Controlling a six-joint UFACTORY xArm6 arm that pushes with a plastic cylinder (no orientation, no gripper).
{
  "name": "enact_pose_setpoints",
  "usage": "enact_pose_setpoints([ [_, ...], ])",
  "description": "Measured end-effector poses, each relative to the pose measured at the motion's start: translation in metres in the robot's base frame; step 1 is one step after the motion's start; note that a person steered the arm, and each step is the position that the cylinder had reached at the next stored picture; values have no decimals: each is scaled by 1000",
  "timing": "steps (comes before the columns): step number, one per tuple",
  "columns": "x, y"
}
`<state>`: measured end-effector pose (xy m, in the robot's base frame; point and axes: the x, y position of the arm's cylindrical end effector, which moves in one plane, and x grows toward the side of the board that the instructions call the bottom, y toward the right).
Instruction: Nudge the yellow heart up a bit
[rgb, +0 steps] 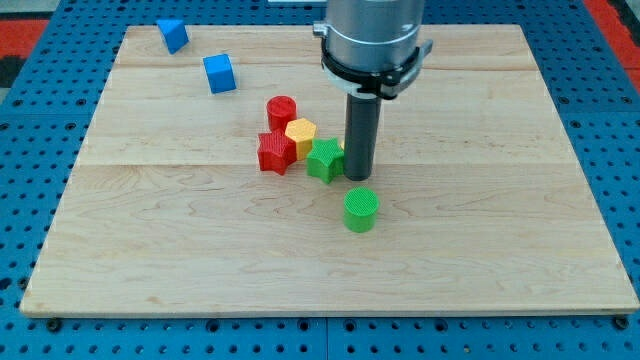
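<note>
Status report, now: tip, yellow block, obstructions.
My tip down at green star, its right side. Yellow block, hexagonal, wedged among red cylinder, red star, green star. Green cylinder below, apart.

You see a light wooden board (150, 260) made of joined planks with visible grain, its seams running across the view. Around the board on all sides lies a blue perforated surface (40, 330) with a regular hole grid. Beyond the board's upper corners, red areas (20, 30) appear. Lighting is even, with soft shadows.
</note>
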<state>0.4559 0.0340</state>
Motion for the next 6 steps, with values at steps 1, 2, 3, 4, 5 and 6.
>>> enact_pose_setpoints([
  [1,4,7],
  [2,6,45],
  [3,-2,73],
  [4,-12,81],
  [5,-15,40],
  [6,-16,-4],
])
